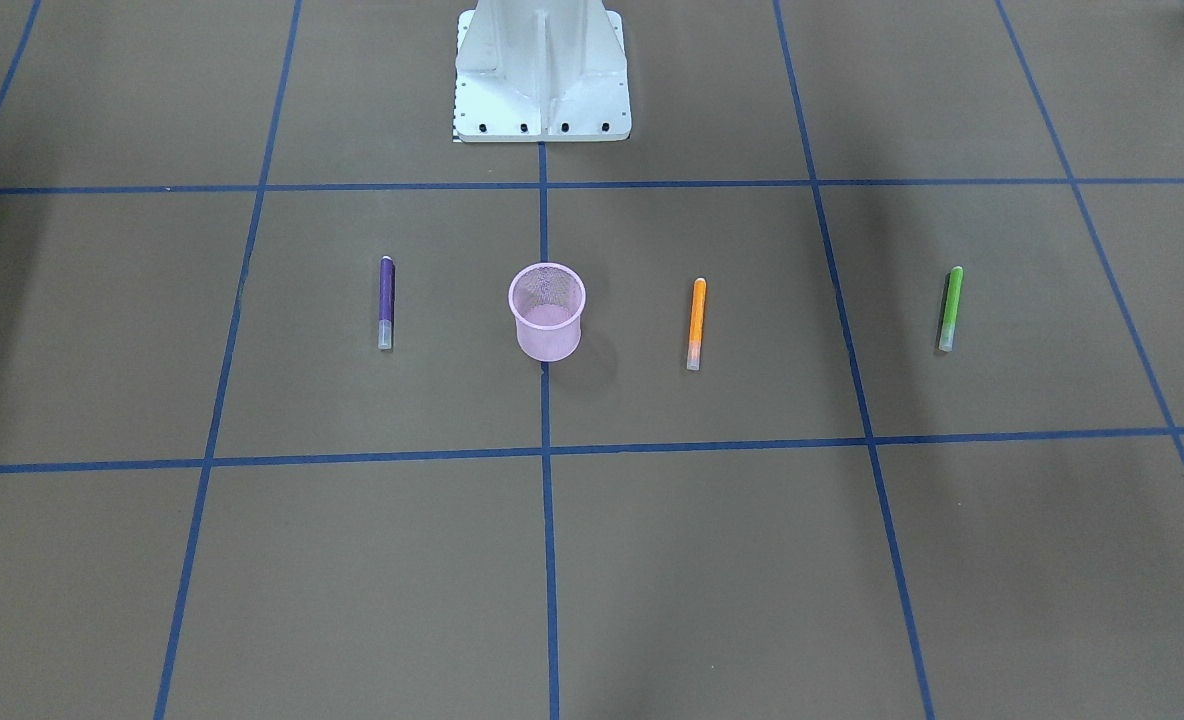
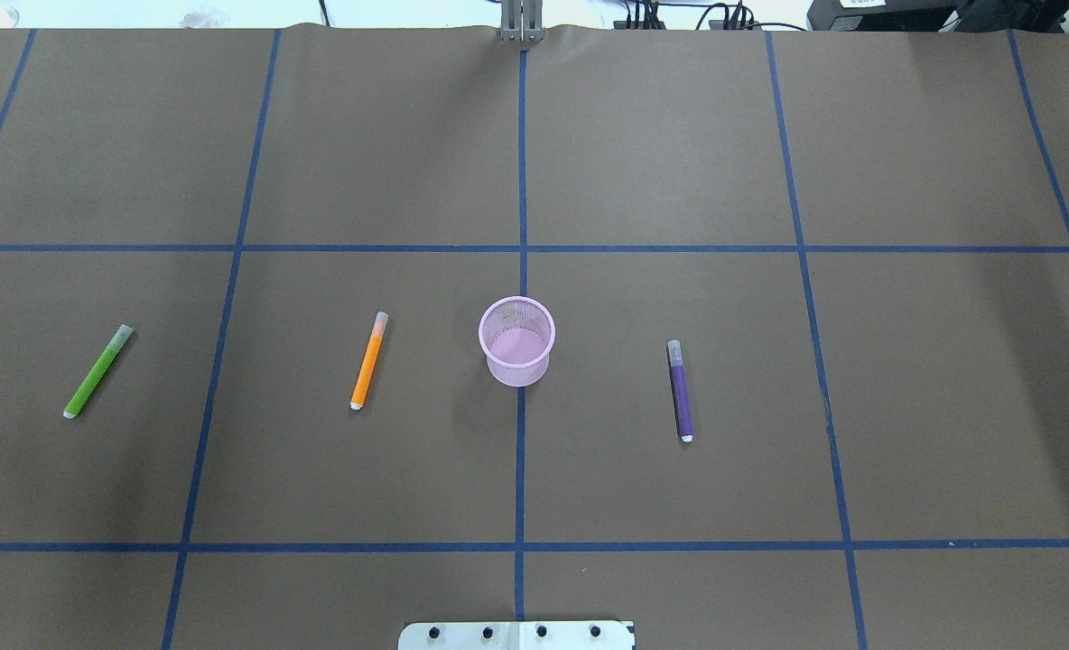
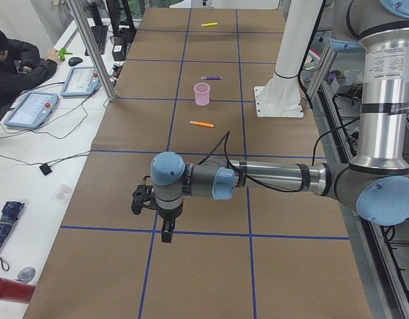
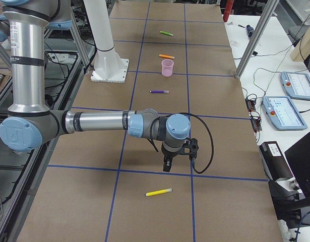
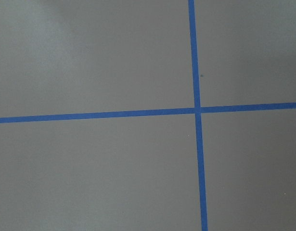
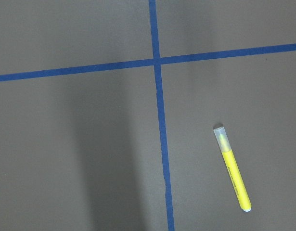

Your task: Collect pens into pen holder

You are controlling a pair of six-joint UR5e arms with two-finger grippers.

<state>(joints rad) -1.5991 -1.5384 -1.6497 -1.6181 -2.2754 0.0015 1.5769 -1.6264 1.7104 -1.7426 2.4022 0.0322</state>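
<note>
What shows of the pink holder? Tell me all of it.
The holder is a small round cup of pink wire mesh, tapering slightly to a solid-looking base. It stands upright, mouth open, with nothing inside. It sits on the brown table, right on a blue tape line, between the orange pen and the purple pen, apart from both. Only the table touches it.
</note>
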